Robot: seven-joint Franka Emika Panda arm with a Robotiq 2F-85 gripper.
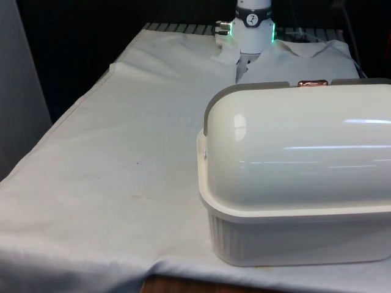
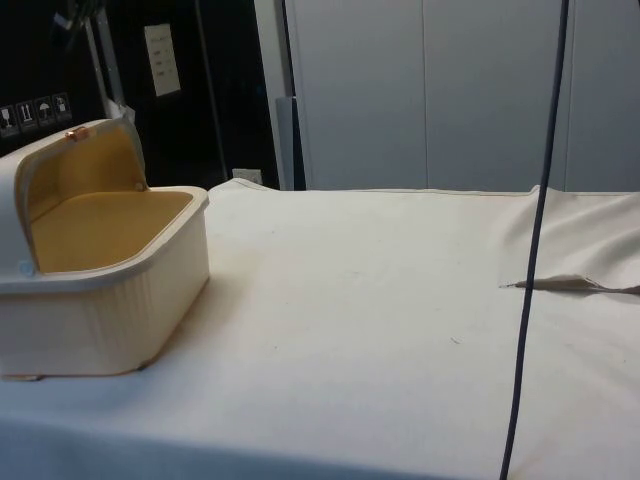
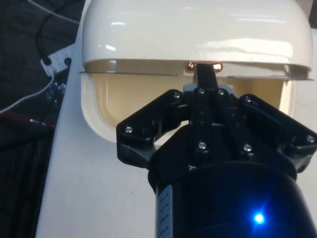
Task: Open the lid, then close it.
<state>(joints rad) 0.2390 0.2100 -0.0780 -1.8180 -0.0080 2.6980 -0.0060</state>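
The bread box [image 1: 293, 201] stood on the tabletop [image 1: 110, 171] at the front view's right, near that view's near edge, its rounded back turned to the front camera. Its curved lid [image 2: 75, 160] was rolled back and open, baring a tan interior in the side view. A small copper handle [image 3: 203, 66] sat on the lid's front rim. In the wrist view the pincer [image 3: 205, 74] had its fingers drawn close together and overlapping that copper handle in the picture, but they were clear of it, not touching it. A white cloth [image 2: 400, 300] covered the tabletop, rumpled at one corner, and a dark cable [image 2: 535, 250] hung across the side view.
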